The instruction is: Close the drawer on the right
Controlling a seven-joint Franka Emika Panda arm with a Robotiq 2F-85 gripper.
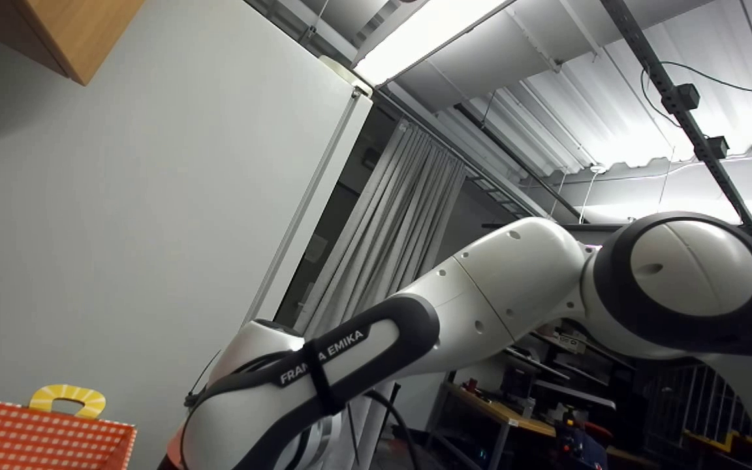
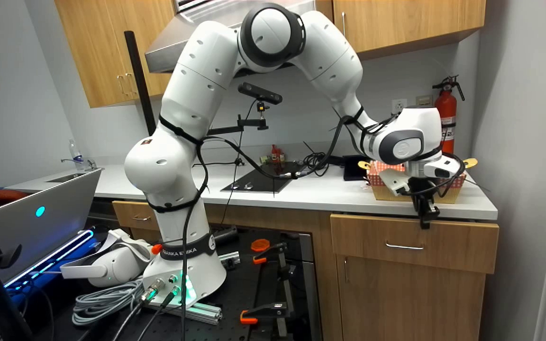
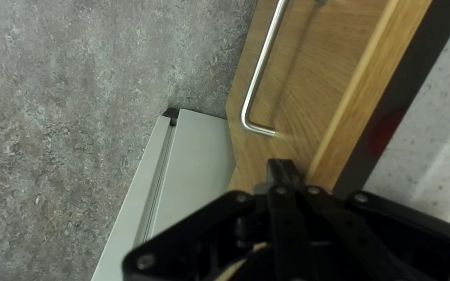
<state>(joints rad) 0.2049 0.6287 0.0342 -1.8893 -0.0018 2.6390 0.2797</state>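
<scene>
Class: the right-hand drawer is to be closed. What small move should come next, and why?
Probably a gentle push of the end effector against the drawer front, toward the cabinet. In the wrist view, a dark strip shows between the front's top edge and the countertop, suggesting the front stands slightly out; the closed fingertips appear near that edge, apart from the handle.
</scene>
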